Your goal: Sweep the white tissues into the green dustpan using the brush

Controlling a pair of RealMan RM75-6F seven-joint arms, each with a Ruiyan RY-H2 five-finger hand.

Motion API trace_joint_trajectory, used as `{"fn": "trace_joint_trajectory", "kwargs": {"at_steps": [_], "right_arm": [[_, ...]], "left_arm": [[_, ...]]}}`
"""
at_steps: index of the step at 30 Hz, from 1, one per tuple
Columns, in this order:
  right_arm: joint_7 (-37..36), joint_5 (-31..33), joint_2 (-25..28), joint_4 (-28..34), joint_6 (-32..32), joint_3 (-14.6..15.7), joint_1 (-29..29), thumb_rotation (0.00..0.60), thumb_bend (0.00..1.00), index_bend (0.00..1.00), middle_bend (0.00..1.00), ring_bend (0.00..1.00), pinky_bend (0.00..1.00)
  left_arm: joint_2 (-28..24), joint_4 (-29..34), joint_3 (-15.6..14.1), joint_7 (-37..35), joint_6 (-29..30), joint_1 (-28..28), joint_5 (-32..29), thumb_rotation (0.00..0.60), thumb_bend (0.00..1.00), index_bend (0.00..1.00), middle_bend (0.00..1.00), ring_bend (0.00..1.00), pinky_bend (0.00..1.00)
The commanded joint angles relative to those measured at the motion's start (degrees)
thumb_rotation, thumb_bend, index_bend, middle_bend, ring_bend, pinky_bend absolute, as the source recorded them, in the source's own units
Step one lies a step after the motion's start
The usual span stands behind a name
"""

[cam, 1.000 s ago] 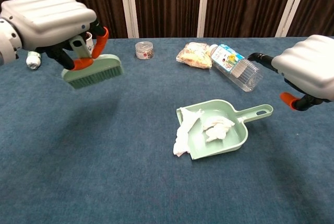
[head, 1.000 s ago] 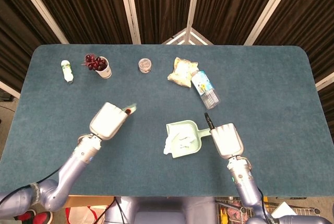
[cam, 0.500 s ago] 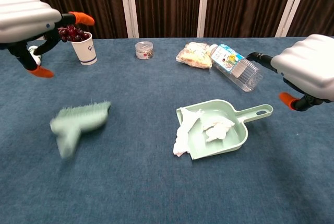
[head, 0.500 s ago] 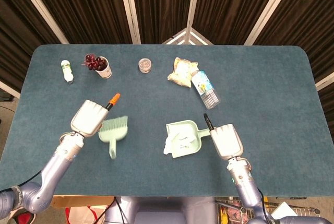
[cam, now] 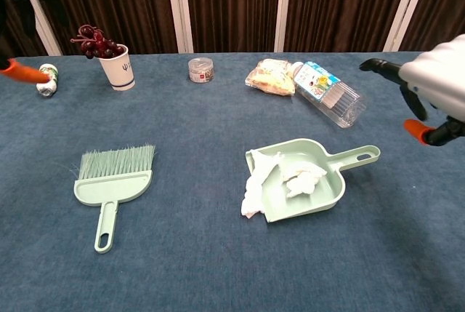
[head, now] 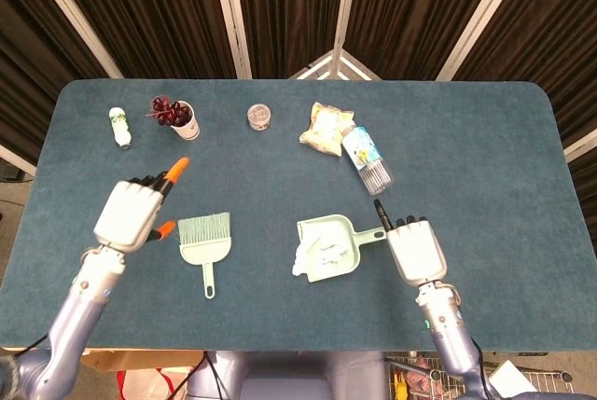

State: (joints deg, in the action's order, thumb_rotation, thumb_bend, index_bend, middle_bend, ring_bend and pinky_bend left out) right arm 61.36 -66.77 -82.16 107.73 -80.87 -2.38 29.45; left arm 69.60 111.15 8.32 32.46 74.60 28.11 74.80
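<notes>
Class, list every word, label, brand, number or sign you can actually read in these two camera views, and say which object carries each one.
No text can be read for certain.
Clear bottle: blue and white label, print too small to read.
Small round jar: a red mark on its label, illegible.
White cup holding dark grapes: a small blue mark, not readable.
Small white bottle: green label, blurred.
Snack packet: no legible print.
Brush and dustpan: no markings visible.

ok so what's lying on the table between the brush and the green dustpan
Nothing. In the head view, only bare blue tabletop runs between the brush and the green dustpan. The white tissues sit at the dustpan's open mouth.
</notes>
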Motion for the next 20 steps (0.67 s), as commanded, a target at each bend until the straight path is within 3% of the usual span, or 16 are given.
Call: {"fn": "trace_joint_trajectory", "kwargs": {"at_steps": [1, 5, 11, 15, 20], "right_arm": [[-11.1, -1.7, 3.4, 0.5, -0.9, 1.5, -3.9, 0.6, 0.48, 0.0, 0.04, 0.0, 0.12], [-22.2, -7.1, 7.2, -2.7, -2.6, 3.6, -7.2, 0.6, 0.47, 0.0, 0.0, 0.0, 0.07], [-35.0, -15.0, 12.8, -4.8, -9.1, 6.9, -13.0, 0.6, 0.46, 0.0, 0.0, 0.0, 0.04], [-41.9, -21.2, 15.0, -8.5, -14.4, 10.5, -17.8, 0.6, 0.45, 0.0, 0.0, 0.0, 0.02], [-48.2, -25.3, 17.0, -13.8, -18.6, 13.5, -22.3, 0.6, 0.45, 0.0, 0.0, 0.0, 0.01]], "left_arm": [[-3.1, 3.6, -6.7, -8.0, 4.9, -6.8, 6.1, 0.6, 0.01, 0.0, 0.03, 0.14, 0.27], [-5.1, 1.2, -13.9, -15.2, 9.6, -12.7, 15.3, 0.6, 0.01, 0.0, 0.0, 0.06, 0.15], [-6.2, -5.2, -21.5, -21.4, 16.5, -19.5, 25.4, 0.6, 0.01, 0.0, 0.0, 0.0, 0.05], [-5.7, -11.5, -23.4, -22.9, 21.2, -23.2, 29.4, 0.6, 0.01, 0.0, 0.0, 0.0, 0.03], [-5.1, -18.2, -23.3, -24.2, 24.1, -25.8, 30.2, 0.6, 0.0, 0.0, 0.0, 0.0, 0.01]]}}
